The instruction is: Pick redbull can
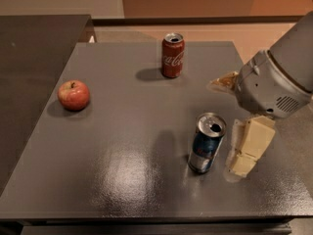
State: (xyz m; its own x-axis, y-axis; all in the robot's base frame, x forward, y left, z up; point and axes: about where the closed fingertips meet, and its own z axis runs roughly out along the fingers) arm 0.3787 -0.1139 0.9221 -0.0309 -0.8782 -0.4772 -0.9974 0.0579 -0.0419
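Note:
The redbull can (206, 143), slim, blue and silver with an open silver top, stands upright on the grey table (122, 146) at the front right. My gripper (228, 126) hangs just right of the can, at the end of the grey arm coming in from the right edge. It is open and empty. One cream finger (250, 146) is close beside the can's right side, and the other finger (222, 82) is farther back. Neither finger touches the can.
A red cola can (172, 55) stands upright at the back middle of the table. A red apple (74, 95) lies at the left. A darker counter (34, 58) adjoins the table on the left. The table's front edge runs well below the redbull can.

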